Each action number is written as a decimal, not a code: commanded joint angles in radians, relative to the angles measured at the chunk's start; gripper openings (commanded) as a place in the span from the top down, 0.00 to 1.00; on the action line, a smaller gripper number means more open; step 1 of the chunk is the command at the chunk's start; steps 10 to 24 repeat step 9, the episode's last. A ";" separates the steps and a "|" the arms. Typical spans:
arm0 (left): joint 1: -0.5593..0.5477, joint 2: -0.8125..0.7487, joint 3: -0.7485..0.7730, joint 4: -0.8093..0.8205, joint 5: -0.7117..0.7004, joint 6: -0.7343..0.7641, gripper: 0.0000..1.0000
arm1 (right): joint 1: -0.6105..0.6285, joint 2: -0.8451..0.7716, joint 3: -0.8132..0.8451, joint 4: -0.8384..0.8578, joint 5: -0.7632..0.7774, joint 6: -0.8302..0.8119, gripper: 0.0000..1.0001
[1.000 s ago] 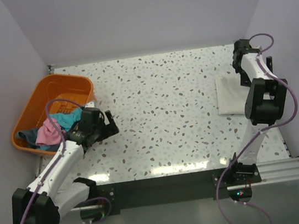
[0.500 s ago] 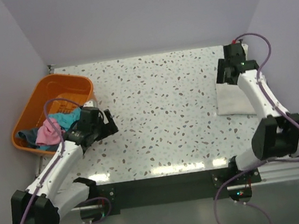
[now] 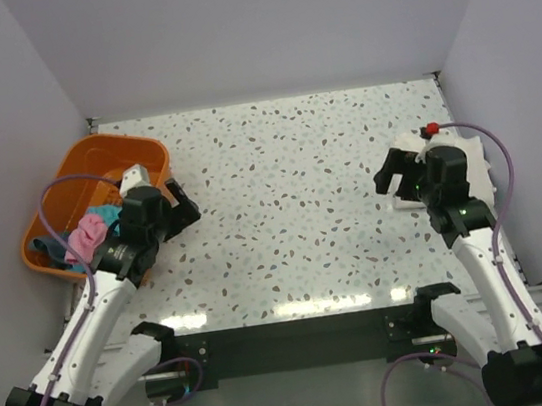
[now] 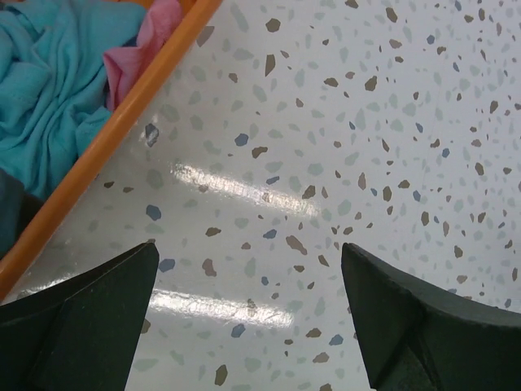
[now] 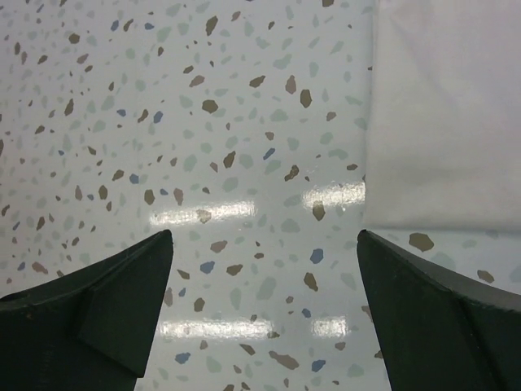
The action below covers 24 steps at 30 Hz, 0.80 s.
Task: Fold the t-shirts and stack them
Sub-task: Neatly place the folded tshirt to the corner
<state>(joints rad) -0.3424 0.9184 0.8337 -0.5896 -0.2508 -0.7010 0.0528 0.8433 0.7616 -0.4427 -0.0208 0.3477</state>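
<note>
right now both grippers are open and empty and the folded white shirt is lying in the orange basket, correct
The folded white shirt lies on the table beside the right gripper, not in the orange basket; the right wrist view shows it. The left gripper and the right are open and empty.

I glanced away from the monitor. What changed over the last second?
The right gripper moved left toward the middle of the table and now hangs open at the left edge of the folded cream-white shirt. The left gripper, also open, shifted slightly farther away beside the orange plastic basket. Nothing was grasped or released. Shirt, basket and its clothes stayed put.
</note>
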 commanded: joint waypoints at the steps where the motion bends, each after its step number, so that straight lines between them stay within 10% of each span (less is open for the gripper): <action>1: 0.006 -0.067 0.035 -0.035 -0.068 -0.038 0.00 | -0.002 -0.044 0.001 0.044 -0.014 -0.009 0.01; 24: 0.006 -0.099 0.070 -0.093 -0.125 -0.055 0.00 | -0.002 -0.056 0.025 0.027 -0.030 -0.023 0.01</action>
